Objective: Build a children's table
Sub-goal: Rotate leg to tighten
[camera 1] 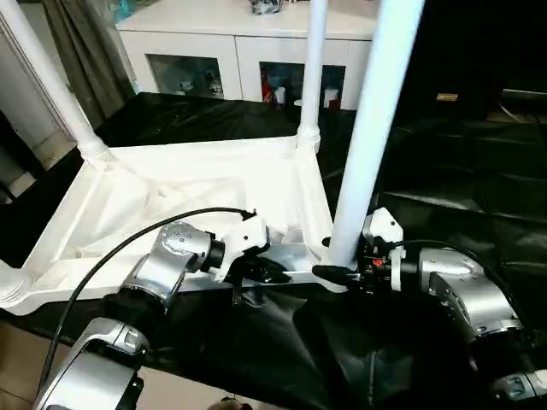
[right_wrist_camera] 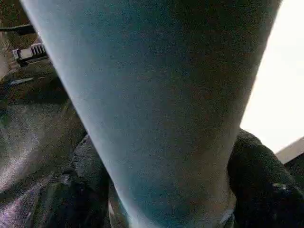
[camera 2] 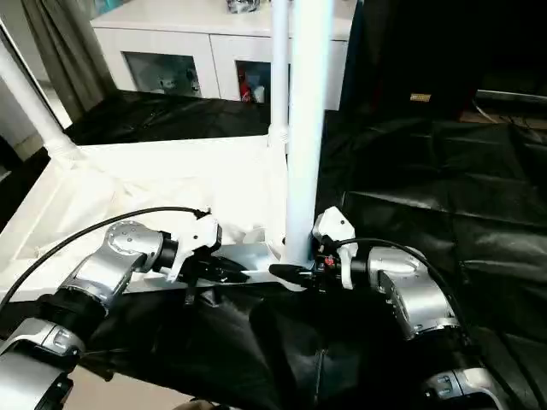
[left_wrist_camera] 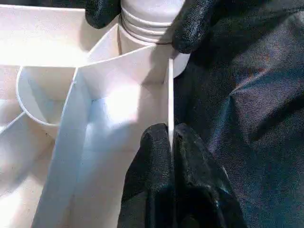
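Black rubbery fingers [left_wrist_camera: 156,161] pinch tabletop's [camera 1: 171,196] thin white plastic rim.

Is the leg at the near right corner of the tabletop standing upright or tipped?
Nearly upright: the near right leg rises from the upturned tabletop's corner, leaning slightly.

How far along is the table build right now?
Done: three legs stand in the corner sockets of the upturned tabletop, one at far left, one at far right, one at near left. In hand: right gripper around the near-right leg at its socket; left gripper pinches the rim. Left: the rest.
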Robot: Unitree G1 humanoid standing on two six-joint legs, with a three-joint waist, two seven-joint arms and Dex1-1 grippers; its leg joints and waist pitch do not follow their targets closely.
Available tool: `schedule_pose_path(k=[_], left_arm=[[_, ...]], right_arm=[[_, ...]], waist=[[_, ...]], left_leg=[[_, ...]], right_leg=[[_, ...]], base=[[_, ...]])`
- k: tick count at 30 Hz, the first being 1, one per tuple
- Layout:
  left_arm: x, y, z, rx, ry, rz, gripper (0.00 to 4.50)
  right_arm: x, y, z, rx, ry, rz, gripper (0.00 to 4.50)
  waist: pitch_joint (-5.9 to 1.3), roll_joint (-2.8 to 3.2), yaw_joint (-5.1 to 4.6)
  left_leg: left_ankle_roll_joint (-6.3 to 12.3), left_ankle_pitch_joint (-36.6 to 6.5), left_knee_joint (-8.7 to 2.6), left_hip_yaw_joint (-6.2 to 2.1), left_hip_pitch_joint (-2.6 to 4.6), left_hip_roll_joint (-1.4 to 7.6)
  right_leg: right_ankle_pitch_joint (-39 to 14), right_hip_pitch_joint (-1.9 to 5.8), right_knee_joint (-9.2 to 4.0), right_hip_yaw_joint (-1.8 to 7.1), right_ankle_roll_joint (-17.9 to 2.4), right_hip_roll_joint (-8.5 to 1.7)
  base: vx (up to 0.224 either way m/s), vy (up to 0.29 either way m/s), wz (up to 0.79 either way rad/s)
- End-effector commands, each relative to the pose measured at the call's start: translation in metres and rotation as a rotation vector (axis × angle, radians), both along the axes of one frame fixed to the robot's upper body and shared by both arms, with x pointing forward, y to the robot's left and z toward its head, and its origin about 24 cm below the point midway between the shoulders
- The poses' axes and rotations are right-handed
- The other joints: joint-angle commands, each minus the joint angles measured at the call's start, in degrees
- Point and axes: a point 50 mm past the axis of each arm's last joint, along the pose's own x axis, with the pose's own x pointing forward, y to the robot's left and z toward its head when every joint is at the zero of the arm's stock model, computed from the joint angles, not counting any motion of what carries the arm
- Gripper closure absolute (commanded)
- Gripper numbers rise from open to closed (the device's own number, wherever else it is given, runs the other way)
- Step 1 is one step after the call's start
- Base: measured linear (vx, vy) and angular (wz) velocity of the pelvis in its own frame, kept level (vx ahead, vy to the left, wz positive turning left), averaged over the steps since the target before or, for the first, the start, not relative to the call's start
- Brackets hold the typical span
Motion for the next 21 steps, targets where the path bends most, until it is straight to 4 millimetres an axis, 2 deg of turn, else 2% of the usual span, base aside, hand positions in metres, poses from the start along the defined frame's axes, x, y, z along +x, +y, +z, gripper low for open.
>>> schedule_pose_path(k=[1,4,6,7,8,10,13,15,17,18,19,21], left_arm=[[0.001,-0.006,0.003,-0.058,-0.009,0.034,4.5],[0.003,-0.008,0.003,-0.06,-0.015,0.056,4.5],[0.015,-0.014,0.002,-0.052,-0.059,0.196,4.5],[0.016,-0.015,0.002,-0.051,-0.064,0.212,4.5],[0.026,-0.021,0.003,-0.049,-0.095,0.334,4.5],[0.035,-0.029,0.004,-0.049,-0.122,0.444,4.5],[0.041,-0.043,0.006,-0.058,-0.137,0.543,4.5],[0.041,-0.054,0.006,-0.064,-0.138,0.55,4.5],[0.04,-0.058,0.006,-0.073,-0.136,0.547,4.5],[0.039,-0.064,0.007,-0.084,-0.139,0.528,4.5],[0.038,-0.065,0.007,-0.088,-0.139,0.521,4.5],[0.038,-0.067,0.007,-0.089,-0.149,0.498,4.5]], right_arm=[[-0.003,0.007,0.0,0.015,0.016,0.029,1.73],[-0.003,0.008,-0.001,0.021,0.018,0.011,1.76],[0.005,0.01,-0.01,0.015,0.009,-0.159,1.76],[0.006,0.011,-0.011,0.013,0.008,-0.179,1.76],[0.012,0.013,-0.02,-0.002,-0.001,-0.33,1.77],[0.016,0.018,-0.028,-0.003,0.012,-0.474,1.77],[0.02,0.03,-0.039,-0.012,0.046,-0.634,1.78],[0.023,0.042,-0.041,-0.006,0.059,-0.676,1.78],[0.026,0.048,-0.04,0.006,0.063,-0.681,1.78],[0.028,0.058,-0.034,0.055,0.04,-0.634,1.78],[0.028,0.06,-0.031,0.072,0.033,-0.619,1.43],[0.03,0.066,-0.027,0.109,0.022,-0.601,1.08]], waist=[[-3.72,-1.87,-0.02],[-3.7,-1.93,0.04],[-3.59,-1.83,-0.06],[-3.45,-1.85,-0.29],[-3.4,-1.97,-0.4],[-3.19,-1.96,-0.7],[-3.15,-2.04,-0.95],[-3.15,-1.71,-1.17],[-3.2,-1.83,-1.25],[-3.24,-1.75,-1.12],[-3.27,-1.75,-1.08],[-3.32,-1.76,-1.04]], left_leg=[[4.77,-10.2,-3.9,-1.59,1.54,3.58],[5.29,-9.7,-3.78,-1.52,1.55,3.5],[4.79,-10.5,-3.91,-1.53,1.63,3.53],[3.65,-11.7,-4.02,-1.5,1.83,3.34],[2.34,-12.8,-4.15,-1.58,1.95,3.31],[0.55,-15.0,-4.51,-1.79,2.23,3.21],[-0.12,-16.7,-4.73,-1.96,2.33,3.19],[-0.2,-17.9,-4.89,-2.17,2.16,3.04],[0.13,-17.7,-4.82,-2.09,2.12,2.96],[0.44,-17.3,-4.82,-2.11,2.07,3.03],[0.64,-17.3,-4.81,-2.09,2.0,3.04],[1.15,-16.7,-4.81,-2.07,1.9,3.09]], right_leg=[[-8.1,1.79,-3.9,2.33,-14.0,-3.88],[-7.9,1.69,-3.96,2.3,-14.1,-3.87],[-9.4,1.49,-4.14,2.36,-13.8,-3.78],[-11.3,1.25,-4.39,2.39,-13.7,-3.72],[-13.6,1.21,-4.68,2.5,-13.2,-3.92],[-17.3,1.15,-5.09,2.45,-12.1,-3.95],[-18.8,1.16,-5.41,2.52,-11.0,-4.03],[-20.1,1.26,-5.63,2.51,-10.0,-4.18],[-19.8,1.27,-5.78,2.55,-9.6,-4.13],[-19.1,1.35,-5.75,2.56,-9.5,-4.14],[-18.7,1.31,-5.72,2.56,-9.5,-4.17],[-17.1,1.37,-5.59,2.51,-9.9,-4.1]], base=[[0.0,0.0,0.0],[0.0,0.0,0.0],[0.0,0.0,0.0],[0.0,0.0,0.0],[0.0,0.0,0.0],[0.0,0.0,0.0],[0.0,0.0,0.0],[0.0,0.0,0.0],[0.0,0.0,0.0],[0.0,0.0,0.0],[0.0,0.0,0.0],[0.0,0.0,0.0]])
